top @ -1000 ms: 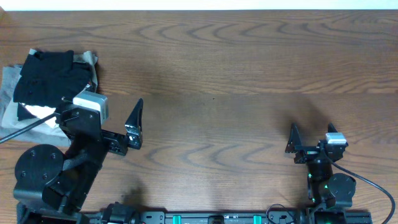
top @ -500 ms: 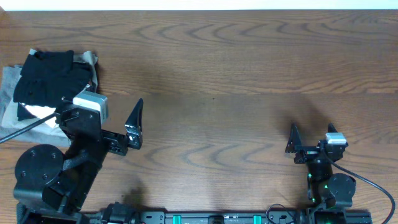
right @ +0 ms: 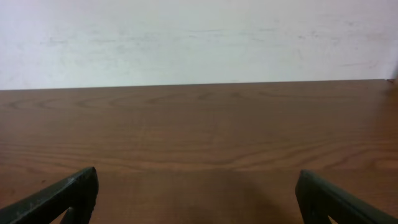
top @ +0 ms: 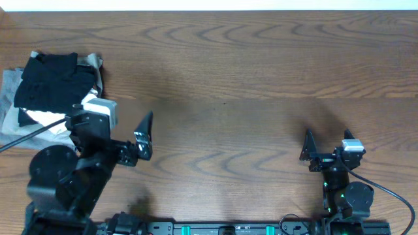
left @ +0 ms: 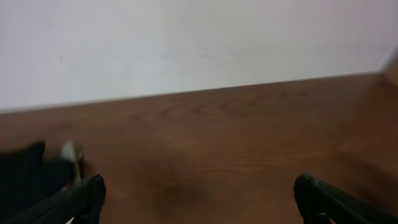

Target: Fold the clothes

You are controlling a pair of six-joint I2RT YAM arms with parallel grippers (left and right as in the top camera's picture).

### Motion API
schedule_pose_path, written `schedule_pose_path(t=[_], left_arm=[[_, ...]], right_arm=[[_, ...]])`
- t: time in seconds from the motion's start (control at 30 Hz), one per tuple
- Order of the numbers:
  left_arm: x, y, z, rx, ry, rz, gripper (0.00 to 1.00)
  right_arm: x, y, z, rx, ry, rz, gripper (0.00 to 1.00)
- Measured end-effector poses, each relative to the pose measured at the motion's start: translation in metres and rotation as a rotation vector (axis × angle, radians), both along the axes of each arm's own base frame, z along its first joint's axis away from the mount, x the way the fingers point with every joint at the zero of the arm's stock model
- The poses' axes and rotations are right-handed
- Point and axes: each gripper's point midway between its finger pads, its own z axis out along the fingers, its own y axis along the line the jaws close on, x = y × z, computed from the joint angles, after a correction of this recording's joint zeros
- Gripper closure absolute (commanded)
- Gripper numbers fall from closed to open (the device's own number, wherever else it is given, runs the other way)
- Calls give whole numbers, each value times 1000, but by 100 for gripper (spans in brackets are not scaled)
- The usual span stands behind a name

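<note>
A pile of clothes (top: 49, 81), black on top with grey and white pieces beneath, lies at the table's far left. A blurred dark edge of it shows at the left of the left wrist view (left: 25, 171). My left gripper (top: 144, 134) is open and empty, to the right of the pile and apart from it; in its wrist view the fingers (left: 199, 199) are spread wide over bare wood. My right gripper (top: 307, 147) is open and empty near the front right of the table; its fingers (right: 199, 193) frame bare wood.
The wooden table (top: 248, 72) stretches across the view, with a white wall (right: 199, 37) beyond its far edge. The arm bases stand along the front edge.
My left arm has shifted slightly right and toward the front, its gripper moving with it. The right arm and the clothes have not moved.
</note>
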Motion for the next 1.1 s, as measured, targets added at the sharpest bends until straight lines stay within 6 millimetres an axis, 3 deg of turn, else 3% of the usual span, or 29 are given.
schedule_pose_path(t=[0.17, 0.33, 0.53, 0.77, 0.93, 1.1], left_arm=[[17, 16, -50, -50, 85, 141, 2], [31, 22, -91, -83, 43, 193, 2], [29, 26, -133, -115, -73, 210, 2], [31, 47, -184, -125, -136, 293, 2], [29, 49, -209, -123, -140, 304, 2], [24, 53, -215, -128, -172, 317, 2]], right_arm=[[0, 0, 0, 0, 0, 0, 1], [0, 0, 0, 0, 0, 0, 1], [0, 0, 0, 0, 0, -1, 1], [0, 0, 0, 0, 0, -1, 1], [0, 0, 0, 0, 0, -2, 1], [0, 0, 0, 0, 0, -2, 1]])
